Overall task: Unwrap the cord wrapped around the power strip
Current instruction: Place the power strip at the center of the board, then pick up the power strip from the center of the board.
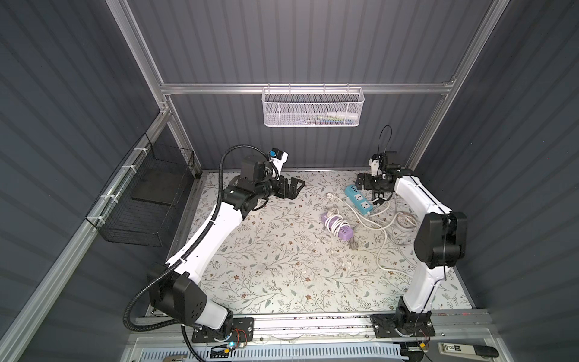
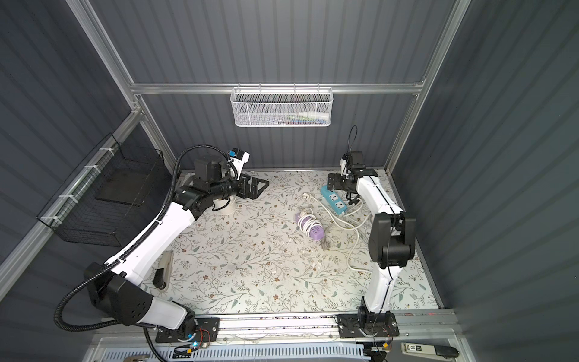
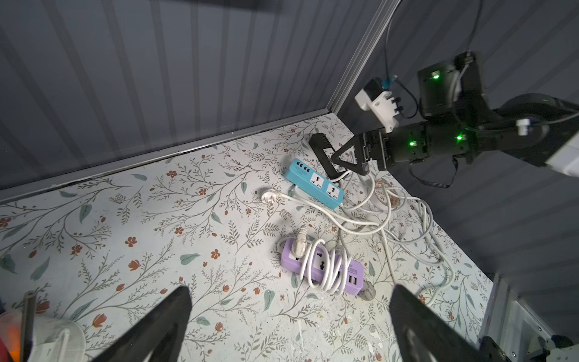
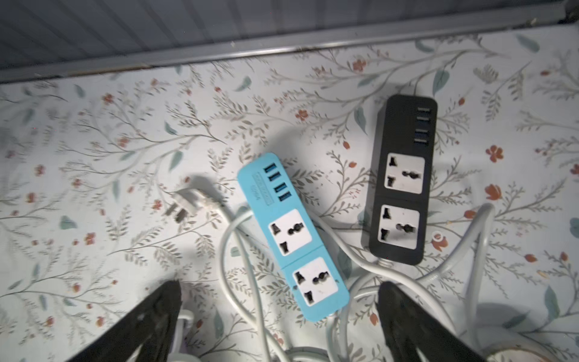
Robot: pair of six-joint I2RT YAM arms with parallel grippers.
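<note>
Hung on the rear rail, a white mesh basket (image 1: 313, 108) holds pale and coloured items too indistinct to name. The black wire basket (image 1: 147, 200) on the left wall holds one dark flat slab. A white cup (image 2: 225, 208) stands under the left arm.

The purple power strip (image 3: 357, 272) lies right of table centre, with its white cord (image 3: 324, 250) coiled round it. The blue power strip (image 4: 291, 232) and black power strip (image 4: 402, 178) lie near the back edge, and loose cords (image 4: 477, 247) sprawl toward the right wall. The centre and front of the table (image 1: 266, 275) are open.

Left gripper (image 1: 296, 187): jaws wide, empty, above the rear left. Right gripper (image 4: 280, 286): jaws wide, holding nothing, over the blue power strip.
</note>
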